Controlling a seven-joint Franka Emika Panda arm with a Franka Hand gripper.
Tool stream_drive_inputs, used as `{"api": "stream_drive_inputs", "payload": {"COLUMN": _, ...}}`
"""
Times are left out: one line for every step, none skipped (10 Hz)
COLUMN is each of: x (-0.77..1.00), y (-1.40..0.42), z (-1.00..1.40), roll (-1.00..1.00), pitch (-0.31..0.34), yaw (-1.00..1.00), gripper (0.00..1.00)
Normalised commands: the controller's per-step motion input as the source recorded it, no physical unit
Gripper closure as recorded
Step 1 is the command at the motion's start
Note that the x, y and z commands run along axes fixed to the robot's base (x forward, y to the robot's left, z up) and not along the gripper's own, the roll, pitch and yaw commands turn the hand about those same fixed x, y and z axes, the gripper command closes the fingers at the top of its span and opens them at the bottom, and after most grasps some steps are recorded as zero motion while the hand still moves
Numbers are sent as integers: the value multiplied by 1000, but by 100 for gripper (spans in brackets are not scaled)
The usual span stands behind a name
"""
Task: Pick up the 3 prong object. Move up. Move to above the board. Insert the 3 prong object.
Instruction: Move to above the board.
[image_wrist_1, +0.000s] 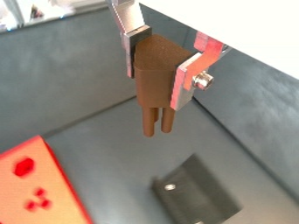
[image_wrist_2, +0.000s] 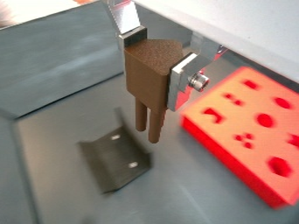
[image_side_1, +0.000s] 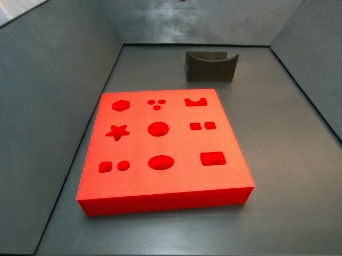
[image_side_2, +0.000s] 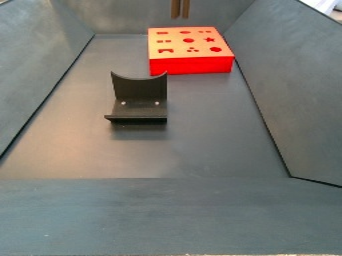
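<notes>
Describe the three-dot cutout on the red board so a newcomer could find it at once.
Start at the red board on the grey floor, with the fixture beyond its far edge in a side view. In the cutout row nearest the fixture, between a hexagon and a notched shape, sits the three-dot cutout. It alone is three tiny holes. The gripper holds the 3 prong object in its jaws.

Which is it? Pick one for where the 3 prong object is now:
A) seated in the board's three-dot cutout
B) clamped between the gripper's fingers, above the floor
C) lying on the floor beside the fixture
B: in both wrist views the gripper is shut on the 3 prong object, prongs hanging free above the floor, beside the board.
</notes>
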Motion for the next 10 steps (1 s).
{"api": "stream_drive_inputs", "payload": {"x": -113, "y": -1000, "z": 175, "roll": -37, "pitch": 389, "yaw": -874, "gripper": 100}}
{"api": "stream_drive_inputs", "payload": {"x": -110, "y": -1000, "z": 176, "roll": -36, "pitch": 310, "yaw": -601, "gripper": 100}}
{"api": "stream_drive_inputs", "payload": {"x": -108, "y": -1000, "z": 181, "roll": -41, "pitch": 237, "yaw": -374, "gripper": 100}}
{"api": "stream_drive_inputs", "payload": {"x": -104, "y": -1000, "z": 182, "roll": -44, "pitch": 176, "yaw": -219, "gripper": 100}}
{"api": "stream_drive_inputs", "payload": {"x": -100, "y": -1000, "z": 188, "roll": -34, "pitch": 127, "yaw": -76, "gripper": 100}}
{"api": "stream_drive_inputs", "payload": {"x": -95, "y": -1000, "z": 194, "roll": -12, "pitch": 100, "yaw": -22, "gripper": 100}}
{"api": "stream_drive_inputs", "payload": {"x": -83, "y": -1000, "z": 201, "roll": -12, "pitch": 83, "yaw": -2, "gripper": 100}}
{"api": "stream_drive_inputs", "payload": {"x": -76, "y": -1000, "z": 204, "roll": -12, "pitch": 84, "yaw": 3, "gripper": 100}}
{"api": "stream_drive_inputs", "payload": {"x": -41, "y": -889, "z": 185, "roll": 9, "pitch": 86, "yaw": 7, "gripper": 100}}
{"api": "stream_drive_inputs", "payload": {"x": -3, "y": -623, "z": 133, "roll": 5, "pitch": 101, "yaw": 8, "gripper": 100}}
